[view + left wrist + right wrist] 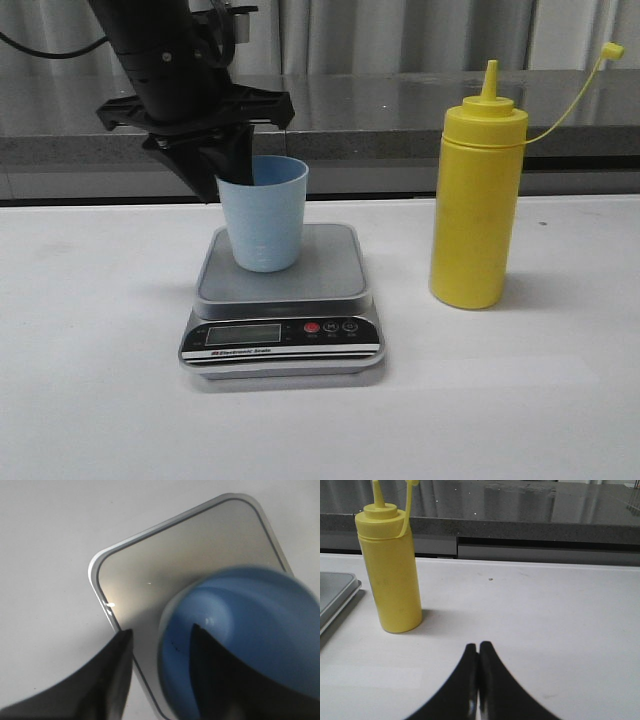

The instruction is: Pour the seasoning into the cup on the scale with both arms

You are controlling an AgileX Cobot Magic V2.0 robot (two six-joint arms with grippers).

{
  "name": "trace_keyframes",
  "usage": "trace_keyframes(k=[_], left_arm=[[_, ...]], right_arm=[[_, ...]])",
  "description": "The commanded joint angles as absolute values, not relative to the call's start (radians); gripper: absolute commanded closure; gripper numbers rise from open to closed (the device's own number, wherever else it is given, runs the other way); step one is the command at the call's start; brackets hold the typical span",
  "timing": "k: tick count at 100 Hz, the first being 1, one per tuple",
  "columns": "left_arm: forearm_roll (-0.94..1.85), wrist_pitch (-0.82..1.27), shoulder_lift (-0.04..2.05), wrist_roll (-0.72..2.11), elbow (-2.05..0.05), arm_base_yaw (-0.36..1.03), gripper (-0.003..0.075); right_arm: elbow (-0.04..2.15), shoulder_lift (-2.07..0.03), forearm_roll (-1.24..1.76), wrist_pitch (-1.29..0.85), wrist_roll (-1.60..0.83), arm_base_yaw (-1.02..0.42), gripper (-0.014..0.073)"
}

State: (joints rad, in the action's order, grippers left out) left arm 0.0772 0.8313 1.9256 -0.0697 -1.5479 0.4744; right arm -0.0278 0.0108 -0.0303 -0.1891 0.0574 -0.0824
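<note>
One scale (282, 305), one cup (264, 213) and one seasoning bottle (477, 200) stand on the white counter (90, 380); two arms serve them, though only the left one shows in the front view.

The pale blue cup stands upright just left of the middle of the scale's grey platform. The scale sits left of centre, its black panel with one red and two dark buttons facing the near edge. The yellow seasoning bottle stands upright on the counter to the right of the scale, apart from it, its nozzle uncapped and the small cap (612, 50) hanging out to the right on its thin tether.

The left arm comes down steeply from the far left, and the left tool (235, 165) straddles the cup's left rim: its jaws are spread, one finger (210, 670) inside the cup, the other outside (107, 675) with a gap between it and the wall.

The right tool (479, 652) sits low over the counter, right of the bottle and well apart from it, fingertips pressed together on nothing.
</note>
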Motion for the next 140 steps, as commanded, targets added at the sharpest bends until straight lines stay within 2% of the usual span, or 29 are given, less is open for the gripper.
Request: trace_keyframes(k=[1, 11, 59, 94, 122, 140], left_arm=[[0.092, 0.811, 1.863, -0.073, -1.584, 0.484, 0.0263], [0.092, 0.821, 1.847, -0.073, -1.604, 0.484, 0.021], [0.0, 0.788, 1.674, -0.077, -1.576, 0.468, 0.0209], [0.0, 0.567, 1.386, -0.124, -1.261, 0.348, 0.0209], [0.0, 0.461, 1.066, -0.124, -0.968, 0.184, 0.0209], [0.0, 0.367, 0.841, -0.124, -0.792, 0.13, 0.0209]], right_arm=[[-0.006, 0.03, -0.032, -0.107, 0.058, -0.075, 0.066], [-0.006, 0.03, -0.032, -0.107, 0.058, -0.075, 0.066], [-0.006, 0.03, -0.032, -0.107, 0.058, -0.075, 0.066], [-0.006, 0.03, -0.032, -0.107, 0.058, -0.075, 0.066], [-0.006, 0.03, -0.032, -0.107, 0.058, -0.075, 0.066], [-0.006, 0.03, -0.032, -0.107, 0.058, -0.075, 0.066]])
